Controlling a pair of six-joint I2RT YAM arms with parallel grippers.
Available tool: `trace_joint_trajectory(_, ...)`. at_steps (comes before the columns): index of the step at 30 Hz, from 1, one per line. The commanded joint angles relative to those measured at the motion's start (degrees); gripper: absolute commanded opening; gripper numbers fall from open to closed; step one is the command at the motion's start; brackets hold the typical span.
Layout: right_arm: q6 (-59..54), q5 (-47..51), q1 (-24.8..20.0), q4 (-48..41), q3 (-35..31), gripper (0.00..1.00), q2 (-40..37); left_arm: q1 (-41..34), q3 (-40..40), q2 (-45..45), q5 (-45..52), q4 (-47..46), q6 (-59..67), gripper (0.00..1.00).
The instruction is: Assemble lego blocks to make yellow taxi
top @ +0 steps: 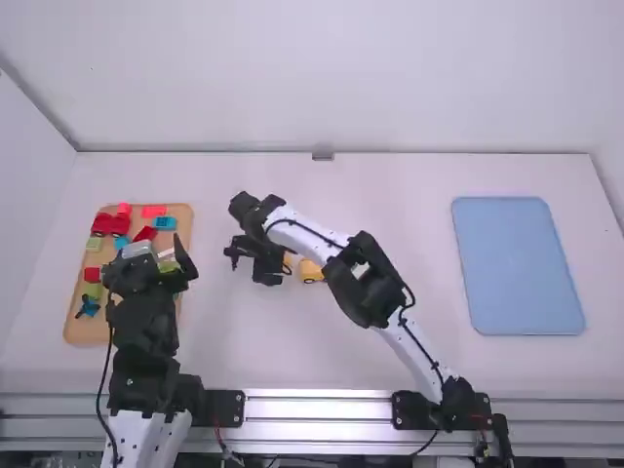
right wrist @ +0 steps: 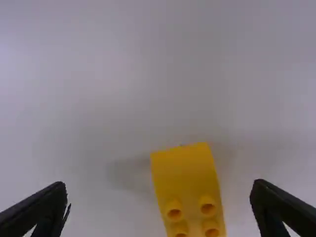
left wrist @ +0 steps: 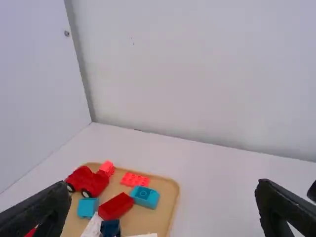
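Since the right gripper has its fingers spread with the yellow block between them, touching neither, I take the step in hand to be letting go of that block. It lies on the table, to the right of the wooden tray. The block sits skewed and nearer one finger, so I'd lift straight up before moving aside — otherwise one pad catches and shoves it. I'd want the pads clear of its plain sides, studs free for stacking, and a slow, gentle rise. The left gripper, fingers apart and nothing between them, is by the tray — best left there for now.
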Motion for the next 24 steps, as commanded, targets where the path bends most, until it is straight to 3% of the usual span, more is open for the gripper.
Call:
trace_joint_trajectory(1, 0.04, -0.46, -0.66, -0.44, 3.82, 0.99, 0.39, 0.17, -1.07, -0.48, -0.66, 0.48, -0.42, 0.99)
trace_joint_trajectory(8, -0.46, -3.13, -4.26, -4.83, 10.80, 0.99, -1.44, -0.09, -1.40, -0.48, -0.83, 1.11, -0.39, 0.99)
trace_joint_trajectory(13, -0.39, -9.11, -10.69, -9.49, 16.04, 0.98, -4.50, 0.13, -1.60, -0.46, 1.90, 0.63, -0.39, 0.99)
trace_joint_trajectory(19, 0.17, -18.80, -17.88, -10.43, 13.73, 0.98, -7.56, 0.33, -1.60, 1.38, 14.27, 0.61, 3.72, 0.99)
trace_joint_trajectory(24, 3.85, -20.13, -21.49, -4.15, 6.69, 0.98, -9.05, 0.02, -1.55, 11.93, 17.92, 5.95, 3.45, 0.99)
